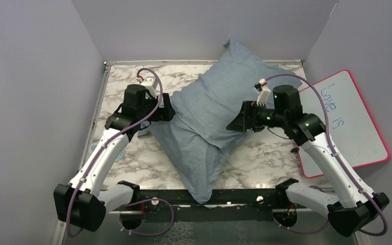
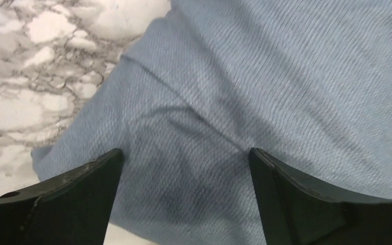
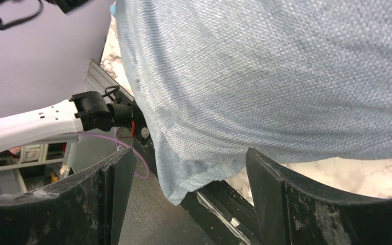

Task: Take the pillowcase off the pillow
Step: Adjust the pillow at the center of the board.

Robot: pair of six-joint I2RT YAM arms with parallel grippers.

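Left jaws spread wide and holding nothing, poised just above the left edge of the pillowcase (image 2: 286,76), where dusty grey-blue cloth meets the marbled counter (image 2: 30,76). Right jaws also spread and empty, facing the case's right flank from the side.

The pillowcase lies diagonally across the middle of the counter. Its far corner is propped against the back wall, and its near corner droops over the front edge between the two arm bases. The pillow is hidden inside and shows only as a plump swell. Which end is open cannot be told.

The case looks like a limp, light, coarse-woven fabric that will probably bunch and stretch rather than slide. The filling should be bulky, soft and easily squashed. The best hold is likely a pinch on a loose fold of cloth alone, near a hem or corner, not on the stuffing.

The left arm (image 1: 102,158) reaches forward with its elbow bent and its wrist turned inward. The right arm (image 1: 332,163) mirrors it beside a pink-rimmed whiteboard (image 1: 352,122).
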